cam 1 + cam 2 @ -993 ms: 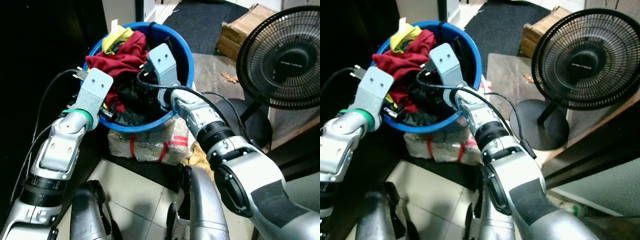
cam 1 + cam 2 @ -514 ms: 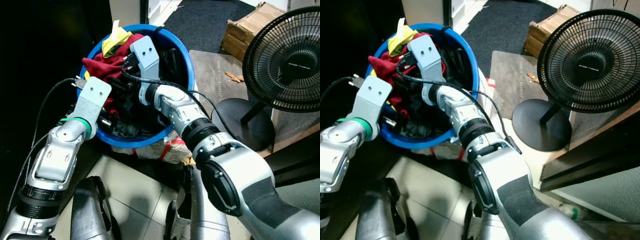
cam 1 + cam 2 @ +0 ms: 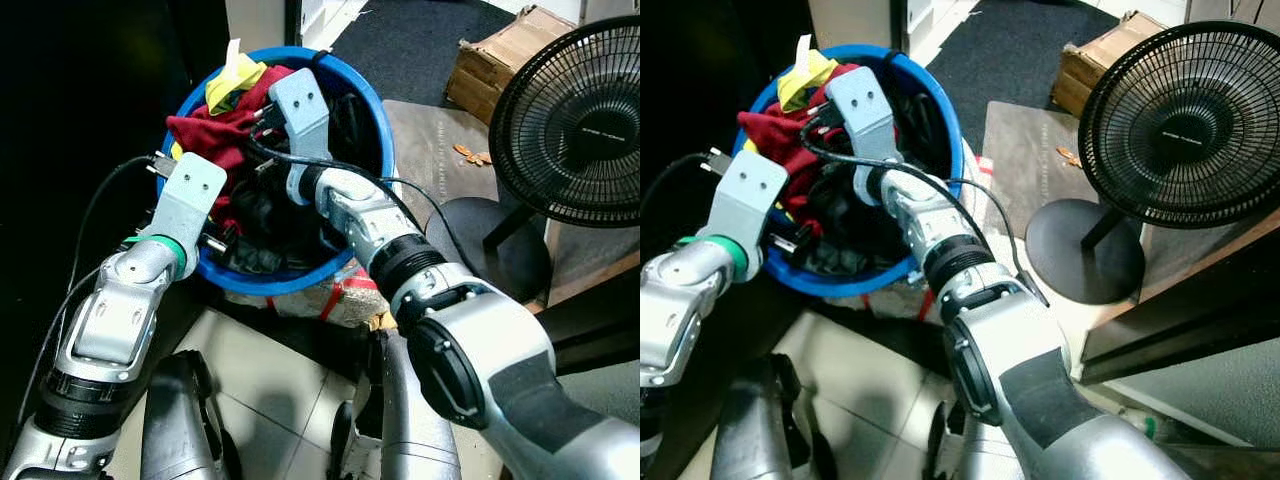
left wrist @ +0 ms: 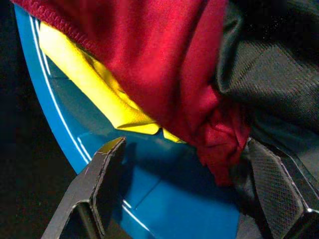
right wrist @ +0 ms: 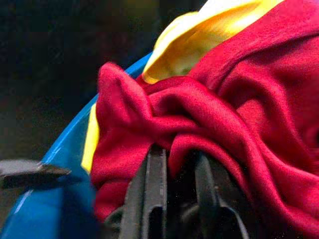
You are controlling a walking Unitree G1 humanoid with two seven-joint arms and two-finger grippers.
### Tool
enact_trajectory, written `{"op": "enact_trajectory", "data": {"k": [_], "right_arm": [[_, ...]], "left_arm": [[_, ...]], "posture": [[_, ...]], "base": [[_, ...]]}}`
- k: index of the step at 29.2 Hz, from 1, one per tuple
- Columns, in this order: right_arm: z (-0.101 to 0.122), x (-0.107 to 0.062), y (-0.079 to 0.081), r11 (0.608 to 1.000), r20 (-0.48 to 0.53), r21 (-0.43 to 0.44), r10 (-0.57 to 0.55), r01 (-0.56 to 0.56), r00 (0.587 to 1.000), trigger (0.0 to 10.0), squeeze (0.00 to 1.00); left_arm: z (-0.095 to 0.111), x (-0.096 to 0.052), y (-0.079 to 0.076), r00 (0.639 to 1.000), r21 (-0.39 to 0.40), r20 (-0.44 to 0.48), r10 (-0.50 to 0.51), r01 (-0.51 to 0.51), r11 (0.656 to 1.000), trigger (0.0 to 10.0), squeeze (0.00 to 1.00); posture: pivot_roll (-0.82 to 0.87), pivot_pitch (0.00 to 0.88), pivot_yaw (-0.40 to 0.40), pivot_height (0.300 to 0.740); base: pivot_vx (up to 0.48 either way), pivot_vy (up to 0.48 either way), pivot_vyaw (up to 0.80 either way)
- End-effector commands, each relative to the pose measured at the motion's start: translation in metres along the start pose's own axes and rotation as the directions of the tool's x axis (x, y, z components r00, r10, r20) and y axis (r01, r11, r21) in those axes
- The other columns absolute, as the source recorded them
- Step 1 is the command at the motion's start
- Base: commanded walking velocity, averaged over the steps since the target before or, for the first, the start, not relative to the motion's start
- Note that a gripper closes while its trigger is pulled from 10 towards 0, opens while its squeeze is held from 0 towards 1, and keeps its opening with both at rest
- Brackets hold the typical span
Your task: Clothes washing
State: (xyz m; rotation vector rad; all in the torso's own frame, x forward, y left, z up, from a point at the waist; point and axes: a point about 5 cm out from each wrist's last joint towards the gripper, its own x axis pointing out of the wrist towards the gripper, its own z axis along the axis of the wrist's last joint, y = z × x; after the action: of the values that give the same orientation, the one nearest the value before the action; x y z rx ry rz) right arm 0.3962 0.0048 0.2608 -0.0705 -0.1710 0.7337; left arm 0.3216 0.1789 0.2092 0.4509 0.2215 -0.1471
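The round blue plastic tub (image 3: pixel 372 128) sat on a plastic-wrapped bundle with red tape (image 3: pixel 330 295) on the pale tiled floor (image 3: pixel 270 400), beside a black pedestal fan (image 3: pixel 570 120). It held a dark red garment (image 3: pixel 215 135), a yellow cloth (image 3: pixel 232 82) and black clothing (image 3: pixel 260 215). The right tool (image 5: pixel 177 174) reached into the tub, its fingers pressed nearly together around a fold of the red garment. The left tool (image 4: pixel 189 169) hovered at the tub's near rim, fingers spread wide, gripping nothing.
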Motion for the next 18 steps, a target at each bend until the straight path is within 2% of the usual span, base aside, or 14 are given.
{"op": "enact_trajectory", "data": {"k": [1, 5, 8, 10, 11, 13, 14, 16, 18], "right_arm": [[-0.005, -0.006, -0.012, 0.999, 0.005, 0.008, -0.053, 0.053, 0.999, 0.0, 0.0], [0.001, -0.006, -0.015, 0.997, 0.042, 0.004, -0.073, 0.073, 0.996, 0.0, 0.0], [0.016, -0.011, -0.028, 0.989, 0.142, -0.018, -0.145, 0.149, 0.979, 0.0, 0.0], [0.034, -0.015, -0.04, 0.974, 0.239, -0.04, -0.208, 0.223, 0.949, 0.0, 0.0], [0.034, -0.015, -0.04, 0.974, 0.239, -0.04, -0.208, 0.223, 0.949, 0.0, 0.0], [0.052, -0.02, -0.048, 0.959, 0.333, -0.054, -0.245, 0.278, 0.911, 0.0, 0.0], [0.052, -0.02, -0.048, 0.959, 0.333, -0.054, -0.245, 0.278, 0.911, 0.0, 0.0], [0.084, -0.029, -0.056, 0.935, 0.483, -0.076, -0.269, 0.346, 0.834, 0.0, 0.0], [0.084, -0.029, -0.056, 0.935, 0.483, -0.076, -0.269, 0.346, 0.834, 0.0, 0.0]], "left_arm": [[-0.03, 0.003, 0.002, 0.988, -0.028, -0.151, 0.013, -0.017, 0.999, 10.0, 0.0], [-0.03, 0.003, 0.002, 0.988, -0.028, -0.152, 0.014, -0.018, 0.999, 10.0, 0.0], [-0.029, 0.003, 0.003, 0.988, -0.028, -0.152, 0.016, -0.02, 0.999, 10.0, 0.0], [-0.029, 0.004, 0.003, 0.989, -0.029, -0.15, 0.017, -0.021, 0.999, 10.0, 0.0], [-0.029, 0.004, 0.003, 0.989, -0.029, -0.15, 0.017, -0.021, 0.999, 10.0, 0.0], [-0.029, 0.005, 0.003, 0.989, -0.03, -0.147, 0.017, -0.022, 0.999, 10.0, 0.0], [-0.029, 0.005, 0.003, 0.989, -0.03, -0.147, 0.017, -0.022, 0.999, 10.0, 0.0], [-0.026, 0.007, 0.003, 0.991, -0.032, -0.134, 0.02, -0.024, 0.999, 10.0, 0.0], [-0.026, 0.007, 0.003, 0.991, -0.032, -0.134, 0.02, -0.024, 0.999, 10.0, 0.0]], "posture": [[0.15, 0.315, -0.056, 0.465], [0.15, 0.314, -0.055, 0.465], [0.15, 0.307, -0.052, 0.465], [0.15, 0.297, -0.051, 0.465], [0.15, 0.297, -0.051, 0.465], [0.15, 0.289, -0.05, 0.465], [0.15, 0.289, -0.05, 0.465], [0.15, 0.272, -0.048, 0.465], [0.15, 0.272, -0.048, 0.465]], "base": [[0.0, 0.0, 0.0], [0.0, 0.0, 0.0], [0.0, 0.0, 0.0], [0.0, 0.0, 0.0], [0.0, 0.0, 0.0], [0.0, 0.0, 0.0], [0.0, 0.0, 0.0], [0.0, 0.0, 0.0], [0.0, 0.0, 0.0]]}}
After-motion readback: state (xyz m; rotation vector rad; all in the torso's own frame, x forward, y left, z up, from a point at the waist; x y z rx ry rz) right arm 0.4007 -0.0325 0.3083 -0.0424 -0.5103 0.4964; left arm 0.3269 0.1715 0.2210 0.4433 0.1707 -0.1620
